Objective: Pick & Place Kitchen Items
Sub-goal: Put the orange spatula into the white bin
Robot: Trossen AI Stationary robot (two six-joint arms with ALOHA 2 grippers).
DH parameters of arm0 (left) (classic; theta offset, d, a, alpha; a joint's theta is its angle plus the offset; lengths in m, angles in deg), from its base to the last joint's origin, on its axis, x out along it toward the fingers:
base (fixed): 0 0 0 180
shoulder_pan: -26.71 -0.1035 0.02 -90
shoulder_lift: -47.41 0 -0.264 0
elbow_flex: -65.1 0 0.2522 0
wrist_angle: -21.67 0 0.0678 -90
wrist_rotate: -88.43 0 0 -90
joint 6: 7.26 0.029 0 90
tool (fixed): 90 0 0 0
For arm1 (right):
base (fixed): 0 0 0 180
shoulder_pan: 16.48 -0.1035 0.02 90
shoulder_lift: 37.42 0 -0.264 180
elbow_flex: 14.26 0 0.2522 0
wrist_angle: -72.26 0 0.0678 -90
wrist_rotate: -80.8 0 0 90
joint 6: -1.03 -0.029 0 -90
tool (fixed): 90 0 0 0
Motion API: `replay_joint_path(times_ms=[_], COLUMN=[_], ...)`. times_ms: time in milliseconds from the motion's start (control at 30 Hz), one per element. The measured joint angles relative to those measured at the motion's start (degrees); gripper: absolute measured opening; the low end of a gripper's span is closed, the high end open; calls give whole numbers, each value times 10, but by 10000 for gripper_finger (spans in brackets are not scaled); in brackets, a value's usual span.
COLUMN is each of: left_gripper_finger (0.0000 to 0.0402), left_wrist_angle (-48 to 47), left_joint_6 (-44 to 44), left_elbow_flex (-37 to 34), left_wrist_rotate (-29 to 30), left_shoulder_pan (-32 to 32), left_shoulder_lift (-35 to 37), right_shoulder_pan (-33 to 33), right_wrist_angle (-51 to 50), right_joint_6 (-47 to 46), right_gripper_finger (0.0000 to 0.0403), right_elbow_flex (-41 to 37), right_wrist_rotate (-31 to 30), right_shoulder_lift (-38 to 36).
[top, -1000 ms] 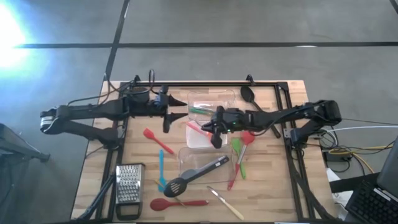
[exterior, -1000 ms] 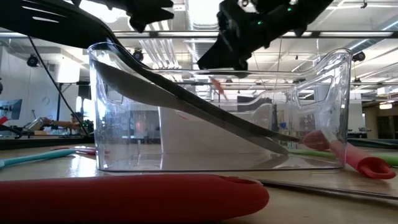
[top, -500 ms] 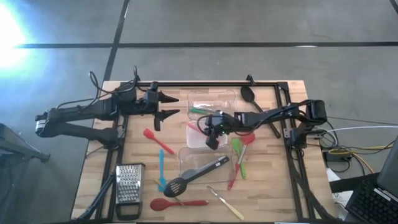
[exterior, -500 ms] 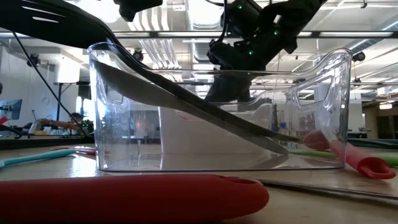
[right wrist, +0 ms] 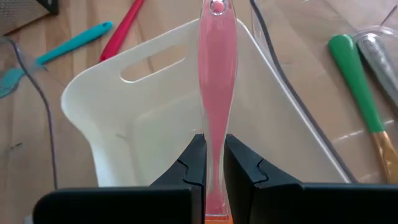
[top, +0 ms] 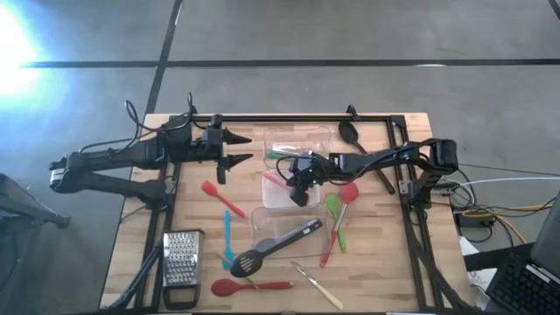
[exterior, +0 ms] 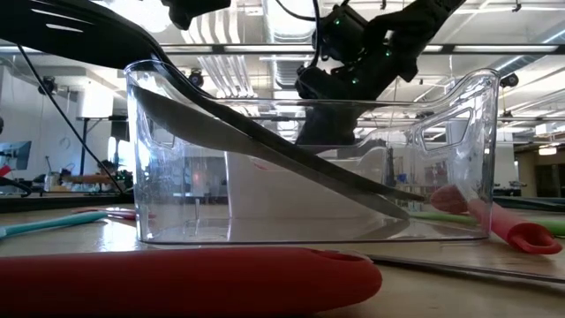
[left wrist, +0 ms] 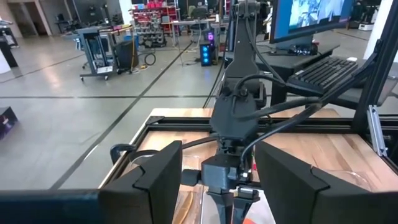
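My right gripper (top: 300, 187) is low over the middle white tub (top: 278, 199) and is shut on a red utensil (top: 273, 179). In the right wrist view the pink-red handle (right wrist: 217, 74) runs away from the fingers across the tub (right wrist: 124, 124) and past its rim. The low view shows this gripper (exterior: 328, 97) behind the near tub (exterior: 177, 177). My left gripper (top: 234, 150) hangs open near the table's far left, touching nothing. A green-handled tool (top: 282, 155) lies in the far tub. A black slotted spoon (top: 262, 253) and tongs (top: 302, 231) lie across the near tub. My right gripper pinches the red utensil's handle (right wrist: 214, 146) between its two fingers (right wrist: 194, 163), and the handle runs straight out ahead along them. The handle's free end with its hole (right wrist: 217, 7) reaches past the tub's rim. The utensil's head is hidden behind the gripper.
A red spatula (top: 220, 198), teal spatula (top: 226, 234), red spoon (top: 251, 285) and wood-handled tool (top: 318, 286) lie on the near half of the table. The box grater (top: 181, 265) is near left. A green spatula (top: 334, 213), red spoon (top: 347, 196) and black ladle (top: 348, 131) lie to the right.
My right gripper has come down with the red utensil toward the middle tub. My left gripper has drawn back a little toward the table's left edge and stays open.
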State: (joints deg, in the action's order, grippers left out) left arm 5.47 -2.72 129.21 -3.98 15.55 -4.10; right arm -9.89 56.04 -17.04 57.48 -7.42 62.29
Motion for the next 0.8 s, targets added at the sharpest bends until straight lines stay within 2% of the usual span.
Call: replay_joint_path(times_ms=[200,400,600,667,800], left_gripper_finger=[206,206,206,206,206], left_wrist_angle=[3,3,4,4,3], left_joint_6=[4,10,17,17,17], left_elbow_flex=[0,0,0,0,0], left_wrist_rotate=[1,2,3,4,4], left_shoulder_pan=[0,0,0,0,0], left_shoulder_lift=[0,0,0,0,0], right_shoulder_pan=[0,1,2,2,2], right_wrist_angle=[-18,-96,-98,-98,-98], right_joint_6=[7,23,22,19,19], right_gripper_finger=[21,21,22,33,81], right_elbow_flex=[33,68,83,86,96], right_wrist_rotate=[9,8,10,11,11], right_shoulder_lift=[35,58,70,70,69])
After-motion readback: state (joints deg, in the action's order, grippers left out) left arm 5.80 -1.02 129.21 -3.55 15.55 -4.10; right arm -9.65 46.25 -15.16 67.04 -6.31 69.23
